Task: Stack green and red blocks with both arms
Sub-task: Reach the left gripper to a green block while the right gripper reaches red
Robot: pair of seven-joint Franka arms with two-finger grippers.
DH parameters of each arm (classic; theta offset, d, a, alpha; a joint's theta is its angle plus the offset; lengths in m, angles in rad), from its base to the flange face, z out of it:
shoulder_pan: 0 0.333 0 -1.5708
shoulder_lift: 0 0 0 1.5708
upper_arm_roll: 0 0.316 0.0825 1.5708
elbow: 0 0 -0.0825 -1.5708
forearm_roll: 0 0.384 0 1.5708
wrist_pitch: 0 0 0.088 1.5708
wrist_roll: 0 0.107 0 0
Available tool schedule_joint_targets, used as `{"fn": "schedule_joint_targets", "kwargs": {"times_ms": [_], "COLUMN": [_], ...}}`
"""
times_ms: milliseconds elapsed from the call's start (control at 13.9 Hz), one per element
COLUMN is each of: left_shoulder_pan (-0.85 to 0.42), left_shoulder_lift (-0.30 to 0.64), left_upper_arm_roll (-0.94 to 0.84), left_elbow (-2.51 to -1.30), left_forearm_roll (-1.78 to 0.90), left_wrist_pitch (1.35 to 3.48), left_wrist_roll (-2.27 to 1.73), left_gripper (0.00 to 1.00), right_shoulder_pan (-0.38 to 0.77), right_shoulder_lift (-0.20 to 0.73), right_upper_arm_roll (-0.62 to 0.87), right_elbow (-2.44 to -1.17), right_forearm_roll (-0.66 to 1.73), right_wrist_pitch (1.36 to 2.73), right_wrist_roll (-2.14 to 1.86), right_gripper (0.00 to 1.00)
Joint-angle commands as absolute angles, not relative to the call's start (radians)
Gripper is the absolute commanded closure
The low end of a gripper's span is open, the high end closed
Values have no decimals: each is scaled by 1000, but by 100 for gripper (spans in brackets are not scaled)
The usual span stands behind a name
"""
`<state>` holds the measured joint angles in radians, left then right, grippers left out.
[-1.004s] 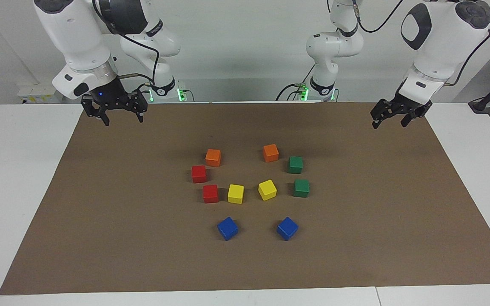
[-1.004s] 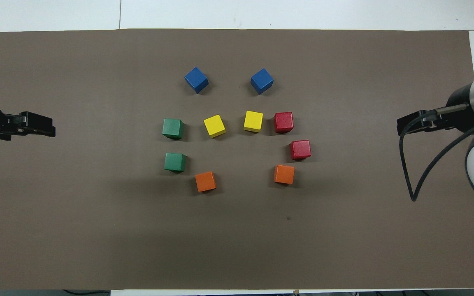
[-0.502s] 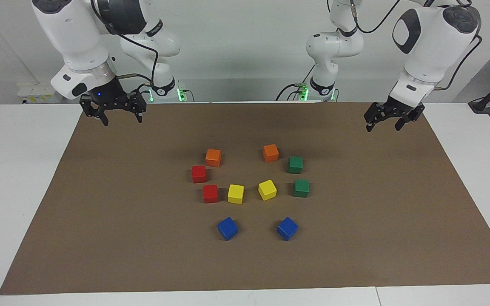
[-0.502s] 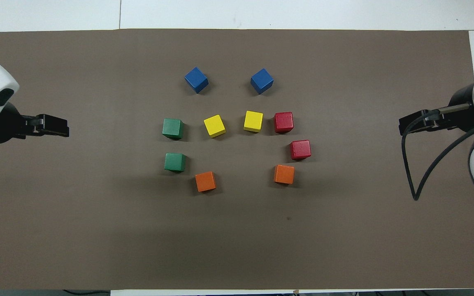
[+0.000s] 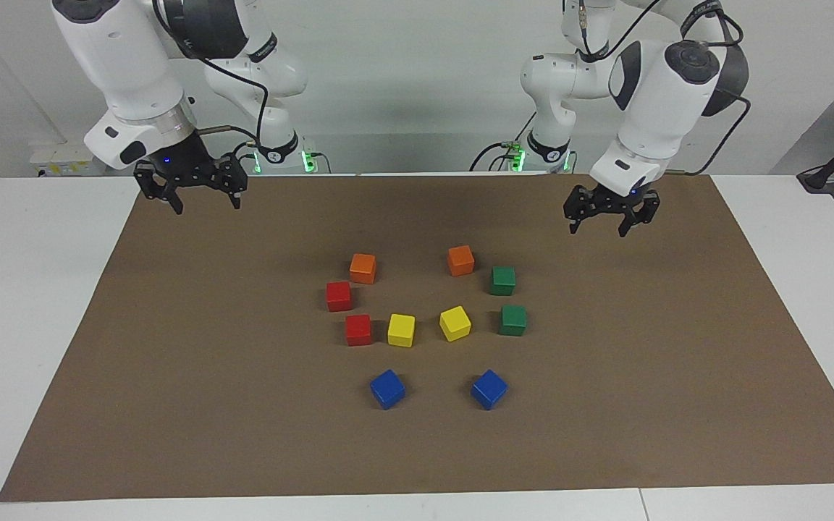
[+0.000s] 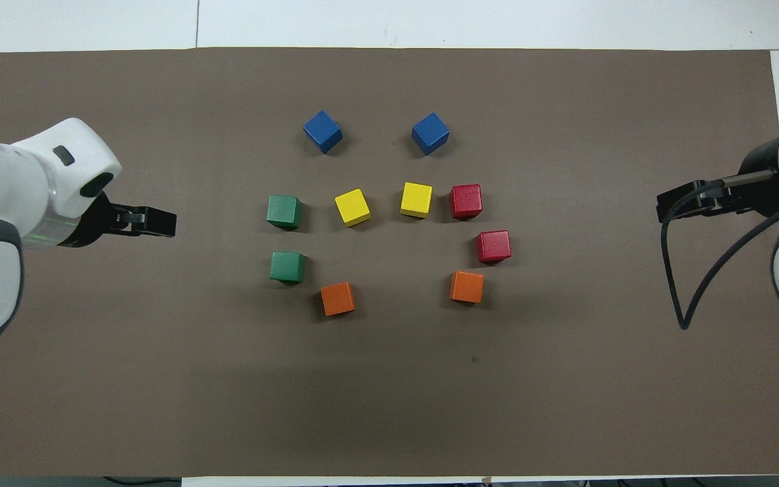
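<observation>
Right gripper (image 5: pixel 203 202): hangs in the air over the brown mat (image 5: pixel 171 376) at the right arm's end of the table, fingers spread wide, holding nothing.
Red blocks: two, both flat on the mat and unstacked; the first red block (image 5: pixel 339 296) lies just beside an orange block (image 5: pixel 363 268), which is nearer the robots; the second red block (image 5: pixel 358 330) lies a little farther from the robots, next to a yellow block (image 5: pixel 401 330).
Blue blocks: one blue block (image 5: pixel 387 388) and another blue block (image 5: pixel 489 388), farthest from the robots, well apart from each other.
Middle: a second yellow block (image 5: pixel 455 323), turned slightly askew; a second orange block (image 5: pixel 461 260) nearer the robots.
Green blocks: two, flat on the mat and unstacked, toward the left arm's end of the cluster; the first green block (image 5: pixel 503 281) beside the second orange block, the second green block (image 5: pixel 512 320) farther from the robots.
Left gripper (image 5: pixel 611 226): in the air over bare mat, near the first green block but apart from it, fingers spread wide, empty.
</observation>
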<state>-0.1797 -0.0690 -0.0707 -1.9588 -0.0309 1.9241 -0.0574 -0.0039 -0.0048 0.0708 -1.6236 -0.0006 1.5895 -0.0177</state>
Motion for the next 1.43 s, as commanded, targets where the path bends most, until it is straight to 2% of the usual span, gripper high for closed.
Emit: {"fn": "schedule_joint_targets", "kwargs": {"times_ms": [0, 287, 502, 861, 1076, 1363], "left_shoulder_pan": [-235, -294, -339, -385, -390, -410], "left_shoulder_lift": [-52, 27, 84, 132, 167, 209], "left_upper_arm_roll": [-57, -57, -57, -57, -57, -55], "left_elbow": [-2032, -2037, -2082, -2083, -2086, -2088], "left_forearm_roll": [-48, -52, -52, -77, -77, -77], "left_wrist_pitch": [2026, 2100, 2196, 2221, 2249, 2281], "left_wrist_roll": [-63, -63, -75, -113, -115, -109], "left_gripper": [0, 0, 0, 0, 0, 0], "right_shoulder_pan": [-9, 102, 208, 245, 247, 270], "right_shoulder_lift": [-18, -41, -5, 136, 182, 232], "right_upper_arm_roll": [74, 78, 80, 80, 80, 81], "right_elbow": [-1638, -1755, -1804, -1804, -1825, -1838], "right_forearm_roll": [14, -1, -2, -64, -78, -71], "right_wrist_pitch": [1604, 1814, 1934, 1990, 1996, 2107], "right_wrist_roll": [-40, 76, 265, 261, 262, 282], "right_gripper": [0, 0, 0, 0, 0, 0]}}
